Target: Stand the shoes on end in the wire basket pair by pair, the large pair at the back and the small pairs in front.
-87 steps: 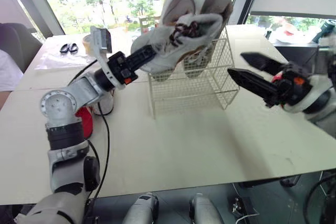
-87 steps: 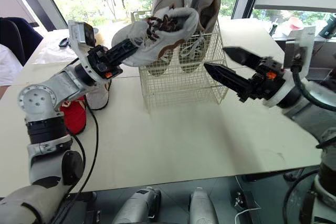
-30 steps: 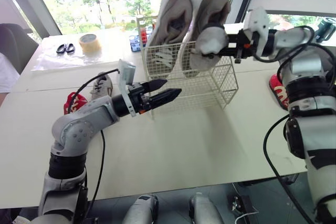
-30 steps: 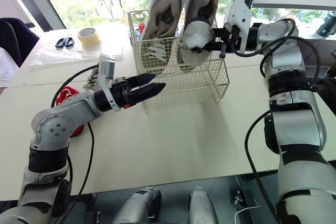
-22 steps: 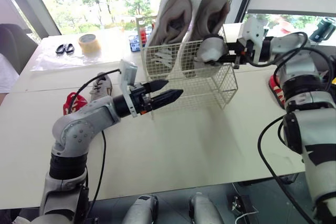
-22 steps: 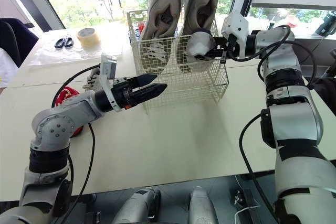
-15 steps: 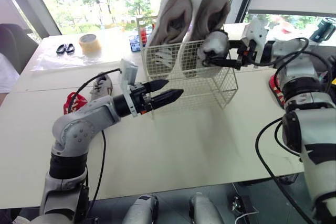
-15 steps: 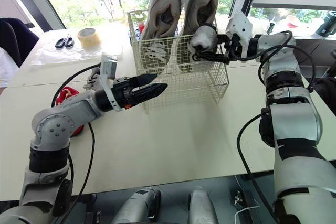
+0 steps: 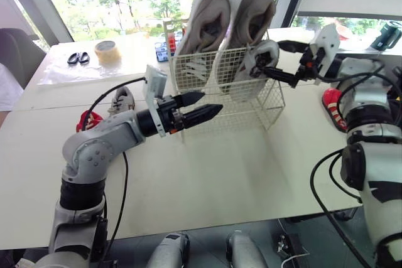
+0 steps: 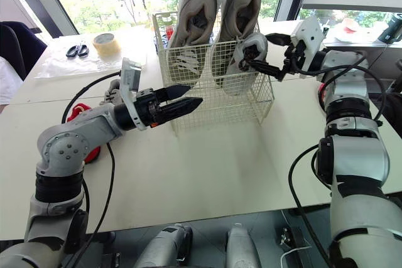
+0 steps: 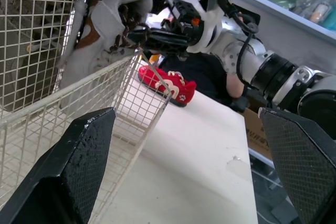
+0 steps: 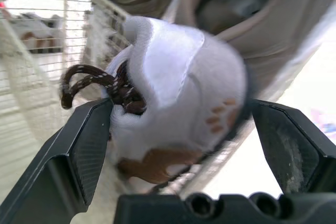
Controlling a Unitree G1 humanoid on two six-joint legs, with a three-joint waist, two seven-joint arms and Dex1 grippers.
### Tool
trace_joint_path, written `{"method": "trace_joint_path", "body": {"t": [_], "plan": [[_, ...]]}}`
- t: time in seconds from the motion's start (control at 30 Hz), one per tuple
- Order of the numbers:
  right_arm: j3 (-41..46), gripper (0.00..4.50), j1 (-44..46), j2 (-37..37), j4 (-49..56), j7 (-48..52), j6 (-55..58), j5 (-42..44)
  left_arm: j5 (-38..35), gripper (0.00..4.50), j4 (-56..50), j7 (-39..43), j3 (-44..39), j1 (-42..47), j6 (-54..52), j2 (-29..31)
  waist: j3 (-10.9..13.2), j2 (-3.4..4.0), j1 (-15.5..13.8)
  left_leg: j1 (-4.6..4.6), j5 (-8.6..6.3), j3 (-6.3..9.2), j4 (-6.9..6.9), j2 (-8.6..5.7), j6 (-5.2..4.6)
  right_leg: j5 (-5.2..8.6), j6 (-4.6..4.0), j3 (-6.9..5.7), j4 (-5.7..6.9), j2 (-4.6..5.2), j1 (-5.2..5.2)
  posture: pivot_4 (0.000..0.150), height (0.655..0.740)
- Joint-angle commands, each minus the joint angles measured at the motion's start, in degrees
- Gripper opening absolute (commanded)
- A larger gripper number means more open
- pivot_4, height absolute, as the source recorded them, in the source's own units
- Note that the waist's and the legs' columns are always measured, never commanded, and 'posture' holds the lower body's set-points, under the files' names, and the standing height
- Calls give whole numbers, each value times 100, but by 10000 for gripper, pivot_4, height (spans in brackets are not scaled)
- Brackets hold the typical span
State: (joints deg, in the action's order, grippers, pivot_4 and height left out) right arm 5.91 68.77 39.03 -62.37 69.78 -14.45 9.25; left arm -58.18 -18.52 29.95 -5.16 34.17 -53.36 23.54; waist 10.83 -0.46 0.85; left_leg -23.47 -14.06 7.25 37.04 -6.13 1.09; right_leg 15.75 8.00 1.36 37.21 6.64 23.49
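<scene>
- Small shoe [image 10: 245, 70] stands on end in the basket's [image 10: 201, 98] front corner, between the right gripper's [image 10: 259, 49] spread fingers. It looks light, with a soft upper and loose laces — the firmer heel is the place to pinch.
- Left gripper [image 9: 212, 101] is apart and empty, just before the basket's front wall.
- The wire rim lies close under the right gripper; free room is above and behind it.

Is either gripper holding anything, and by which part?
Nothing is gripped. The right gripper is open astride the laced top of the white shoe leaning in the wire basket; the left gripper is open, empty.
</scene>
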Motion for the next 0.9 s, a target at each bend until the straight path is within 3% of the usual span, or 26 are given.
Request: {"method": "trace_joint_path", "body": {"t": [0.03, 0.4, 0.5, 0.6, 0.73, 0.9], "plan": [[67, 44570, -105, 215, 675, -108, -111, -8, -58, 45000, -64, 105, -3, 126, 3, 24, 0, 0, 0, 0, 0, 0, 1, 0, 0, 0, 0, 0, 0, 0, -1, 1500, 7400], [158, 44570, -1190, 765, 2712, -40, 1051, 185, 122, 45000, -70, 78, -164, 116, 100, 269, 0, 0, -24, 0, 0, 1, 2, 0, 0, 0, 0, 0, 0, 1, 0, 1500, 7400], [412, 44570, -1695, 860, 3852, -146, 1882, 690, 254, 45000, -67, -149, -422, 186, 199, 489, 0, 0, -19, 0, 0, 1, 1, 0, 0, 0, 0, 0, 0, 1, -1, 1500, 7400], [508, 44570, -2313, 928, 5412, -283, 2924, 1218, 742, 45000, 51, -661, -588, 392, 237, 782, 0, 1, -1, 0, 0, 1, -2, 2, 0, 0, 0, 2, 3, 1, 4, 1500, 7400], [324, 44570, -2694, 893, 7164, -677, 4097, 1766, 1737, 45000, 874, -2089, -738, 988, -89, 982, -1, 2, -14, 0, 0, 1, 1, 3, -1, 0, 0, 4, 7, -1, 5, 1500, 7400], [99, 44570, -2523, 733, 8346, -1122, 5143, 2432, 2516, 45000, 1908, -2876, -663, 1692, -950, 1301, 0, -3, -30, 0, -4, 6, 3, -2, -7, 0, 1, -1, 8, 1, 2, 1500, 7400]]}}
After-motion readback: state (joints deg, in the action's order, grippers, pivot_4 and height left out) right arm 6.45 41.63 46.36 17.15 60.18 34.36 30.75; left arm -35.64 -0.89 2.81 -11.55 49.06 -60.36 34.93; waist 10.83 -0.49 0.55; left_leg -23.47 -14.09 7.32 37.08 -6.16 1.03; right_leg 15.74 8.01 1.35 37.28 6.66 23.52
